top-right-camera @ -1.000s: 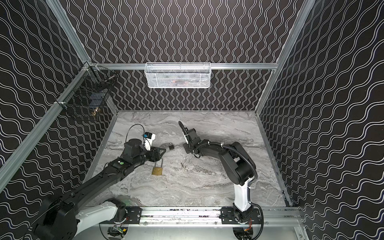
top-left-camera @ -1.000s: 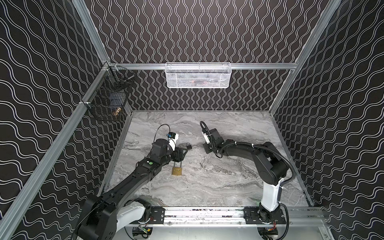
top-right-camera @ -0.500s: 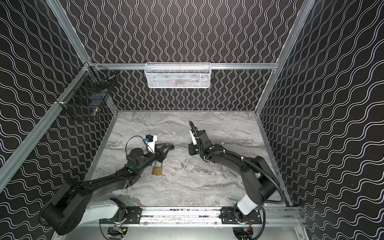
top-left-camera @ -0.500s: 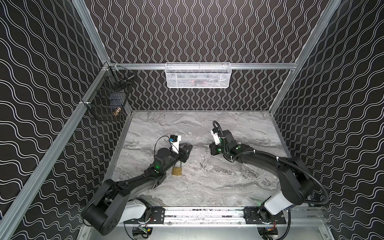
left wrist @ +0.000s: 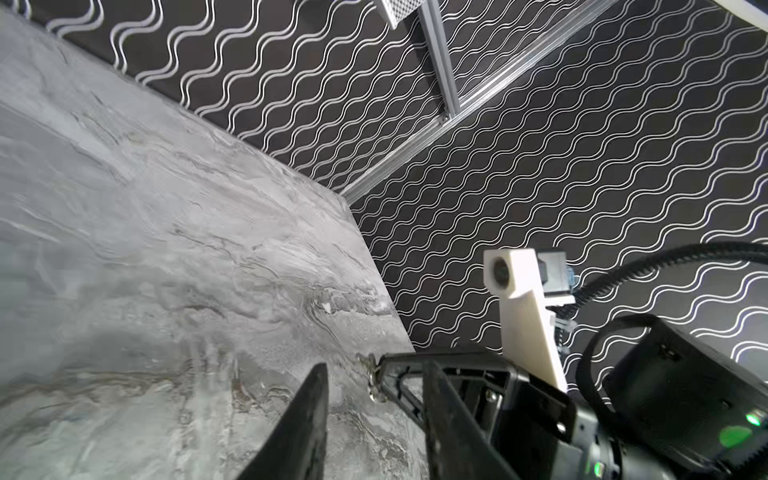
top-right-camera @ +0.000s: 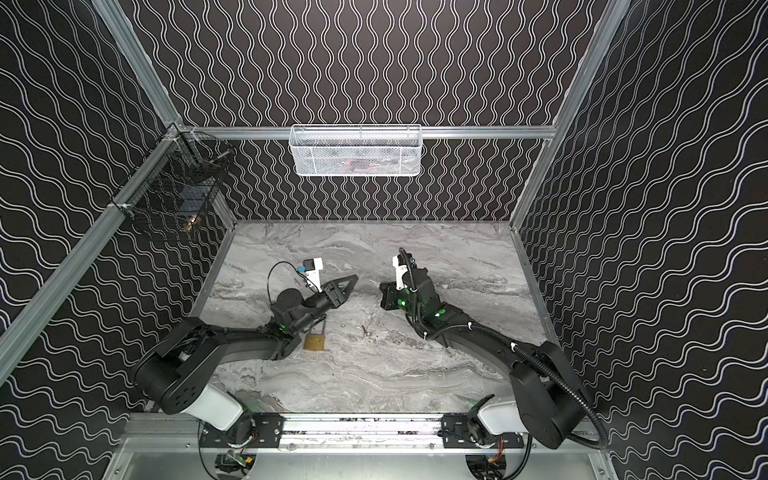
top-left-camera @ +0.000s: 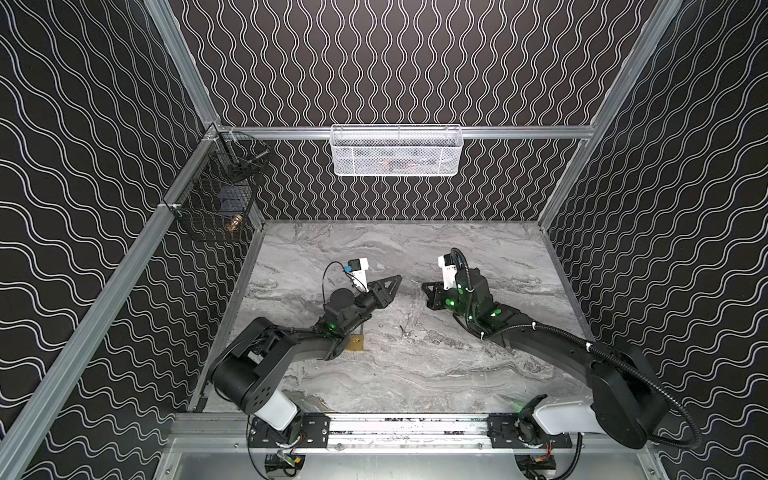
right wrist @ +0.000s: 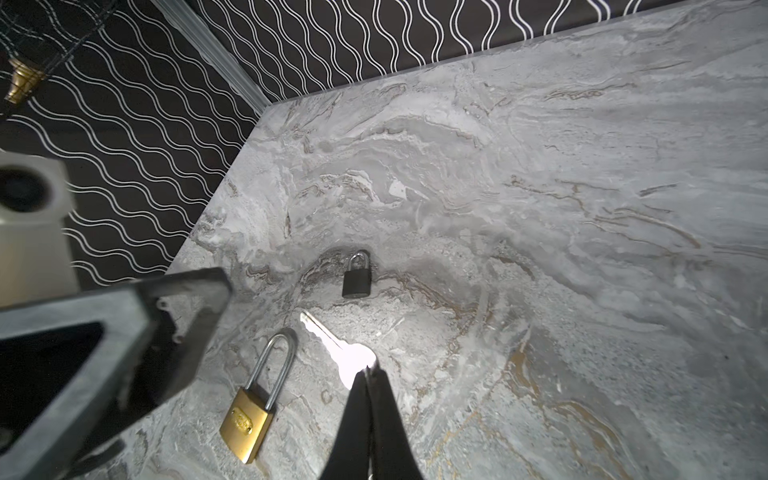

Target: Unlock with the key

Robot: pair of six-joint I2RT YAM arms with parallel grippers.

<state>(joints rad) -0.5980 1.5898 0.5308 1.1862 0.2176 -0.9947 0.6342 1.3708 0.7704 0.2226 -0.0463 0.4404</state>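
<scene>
Tabletop point(top-left-camera: 415, 374): grey marble pattern. Both my arms reach over it from the front rail, pincers tip to tip near the middle, not touching.

Left pincer point(top-left-camera: 395, 280): jaws part-way open, nothing between them. Empty.

Right pincer point(right wrist: 368, 374): clamped tight on the key's bow.

Brass padlock point(right wrist: 247, 419): long shackle, lying flat on the tabletop, shackle seated, so I read it as locked. In the top left view it sits half under my left forearm.

Dark padlock point(right wrist: 356, 280): smaller, shackle also seated, farther off than the brass one. It shows only in the right wrist view.

Key point(right wrist: 336, 347): glare-white, blade sticking out past my right fingertips and pointing between the two locks, touching neither.

Small metal item point(top-left-camera: 402, 330) on the tabletop in front of my right pincer: too small to name.

Step in hand, my reading: key secured, no lock held yet. I cannot tell which lock this key fits. The next move calls for the left pincer to settle on one lock body and steady it with the keyway toward the key. After that, a straight push of the blade before any twist.
</scene>
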